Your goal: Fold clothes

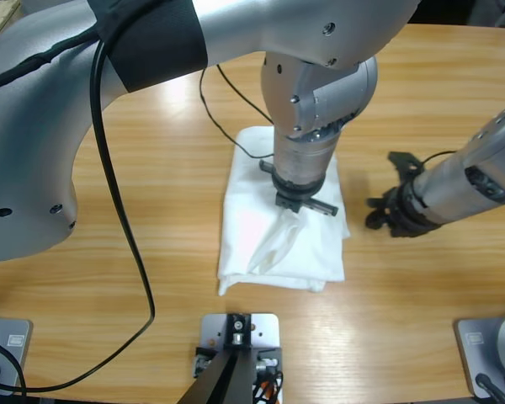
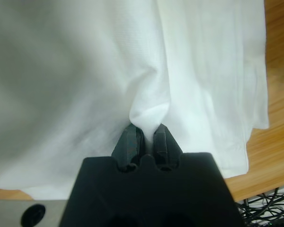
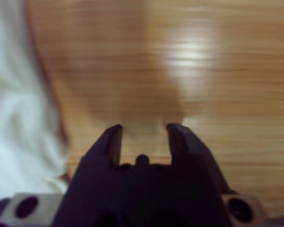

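Observation:
The clothes, a white T-shirt (image 1: pixel 252 244), lie folded into a rough rectangle in the middle of the wooden table (image 1: pixel 177 168). My left gripper (image 1: pixel 290 212) comes down from above onto the shirt's middle. In the left wrist view the left gripper (image 2: pixel 146 135) is shut on a small raised pinch of the white cloth (image 2: pixel 85 71), which fills most of that view. My right gripper (image 1: pixel 375 213) stands just right of the shirt's right edge. In its wrist view the right gripper (image 3: pixel 144 130) is open over bare wood, with the shirt (image 3: pixel 14 142) at the left edge.
A thick black cable (image 1: pixel 118 219) hangs from the left arm and loops over the table's left part. A thinner cable (image 1: pixel 223 109) runs over the shirt's far end to the left gripper. Bare wood (image 1: pixel 404 109) lies around the shirt on all sides.

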Available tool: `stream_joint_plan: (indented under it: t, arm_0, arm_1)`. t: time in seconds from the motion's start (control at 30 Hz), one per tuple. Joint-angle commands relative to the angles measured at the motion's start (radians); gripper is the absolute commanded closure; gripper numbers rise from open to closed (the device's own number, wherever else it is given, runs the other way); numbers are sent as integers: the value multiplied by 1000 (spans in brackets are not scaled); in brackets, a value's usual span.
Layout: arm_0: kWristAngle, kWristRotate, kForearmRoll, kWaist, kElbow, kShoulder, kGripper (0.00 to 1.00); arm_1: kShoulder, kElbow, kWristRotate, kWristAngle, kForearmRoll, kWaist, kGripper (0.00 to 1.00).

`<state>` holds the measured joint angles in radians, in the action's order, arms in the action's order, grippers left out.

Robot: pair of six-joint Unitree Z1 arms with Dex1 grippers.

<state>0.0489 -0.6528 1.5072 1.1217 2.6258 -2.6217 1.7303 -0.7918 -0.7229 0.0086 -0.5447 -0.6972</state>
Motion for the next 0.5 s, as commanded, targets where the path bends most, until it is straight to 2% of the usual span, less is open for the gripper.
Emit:
stream_joint_plan:
  t: [0.03, 0.1, 0.2, 0.27, 0.33, 0.4, 0.5]
  arm_0:
    - [-22, 30, 154, -11, 587, 31, 1000]
    - [-45, 47, 154, -11, 588, 65, 1000]
    - [-84, 60, 156, -16, 580, 131, 1000]
    - [-108, 61, 157, -17, 512, 197, 1000]
    - [-127, 61, 157, -17, 362, 275, 1000]
    - [-170, 41, 157, -23, 103, 380, 1000]
    - [-176, 18, 154, -31, -154, 514, 1000]
  arm_1:
    - [-54, 3, 26, 21, -55, 49, 0]
    - [17, 1, 42, 81, -55, 59, 0]
    - [55, 0, 42, 82, -50, 59, 0]
    - [50, 0, 42, 79, -49, 61, 0]
    - [49, 0, 42, 75, -49, 64, 0]
    - [51, 0, 42, 74, -48, 64, 0]
    - [47, 2, 42, 74, -49, 64, 0]
